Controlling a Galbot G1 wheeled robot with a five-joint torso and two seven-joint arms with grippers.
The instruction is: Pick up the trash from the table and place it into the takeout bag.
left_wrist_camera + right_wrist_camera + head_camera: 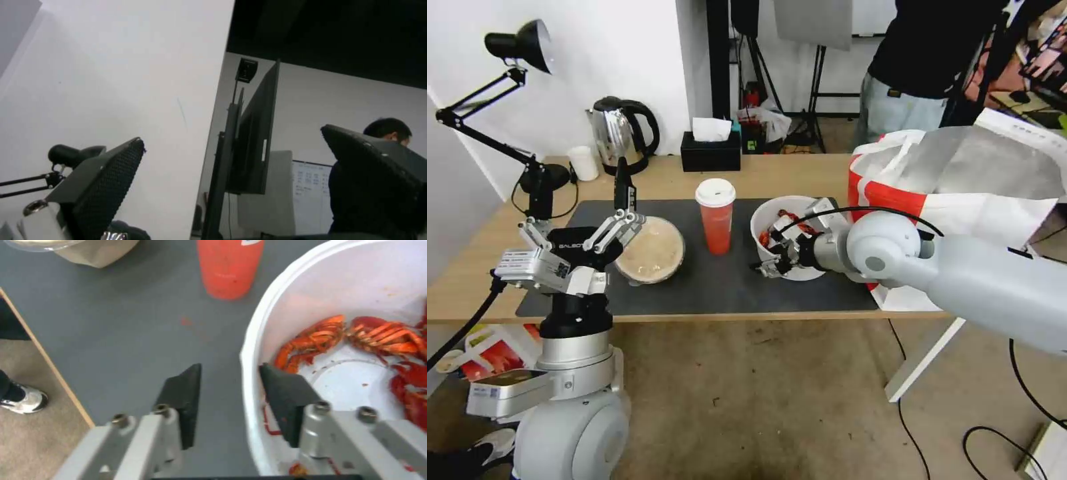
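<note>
The right gripper (pixel 768 261) sits at the near-left rim of the white bowl of crayfish shells (pixel 790 217), its black fingers apart and straddling the wall: in the right wrist view one pad (pixel 285 396) is inside the bowl and the other (pixel 184 396) outside over the dark grey mat (pixel 111 323). Whether the pads already press the rim is hard to say from here. The bowl (pixel 320 290) is round, smooth and glossy, standing upright with its mouth up, and curled red shells (pixel 356 336) lie in its bottom.

Left of it the red paper cup (pixel 716 215) stands upright on the mat (pixel 720 280), long axis vertical, tapering downward under a flat white lid. Further left the round beige lidded bowl (pixel 650 250) sits low and wide on the dark grey mat.

The takeout bag (pixel 960 180), crinkled white with red panels, stands at the right end of the table just beside the crayfish bowl, mouth up.

The left gripper (pixel 620 193) is raised near the beige bowl, pointing up, textured black fingers (pixel 111 186) spread wide.
</note>
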